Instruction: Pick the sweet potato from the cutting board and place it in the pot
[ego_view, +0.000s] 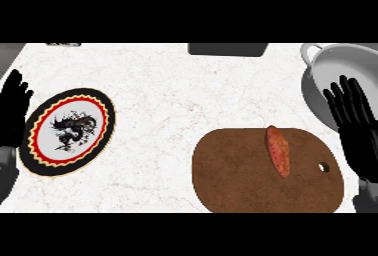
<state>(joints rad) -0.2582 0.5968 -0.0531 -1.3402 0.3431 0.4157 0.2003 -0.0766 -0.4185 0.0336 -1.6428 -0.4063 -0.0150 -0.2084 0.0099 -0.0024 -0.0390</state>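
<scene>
**Resting hands, sweet potato on the board**

Looking down at the bench (184, 100), you see both robot hands with their fingers straight and spread, and neither one holds anything. Your right robot hand (358, 125) stands at the right edge of the view, fingers pointing up. Its fingertips overlap the near side of the pot (332, 65) in the picture, but you cannot tell whether they touch it. The lower part of that hand sits just beside the right edge of the cutting board (244, 180). Your left robot hand (15, 107) shows at the left edge, open too, just beside the plate (68, 131); whether it touches the plate's rim cannot be told.

The sweet potato (278, 150) lies on the brown cutting board, in its upper right part, stretched lengthwise from the board's far edge toward you and tilted slightly to the right. A small hole in the board sits just to the right of it. The grey pot stands at the far right corner, beyond the board, with one handle showing at its top left.

The plate carries a black dragon-like figure on white, ringed in red, yellow and black. No writing or brand can be read anywhere.

A dark object (227, 48) lies at the far edge.
</scene>
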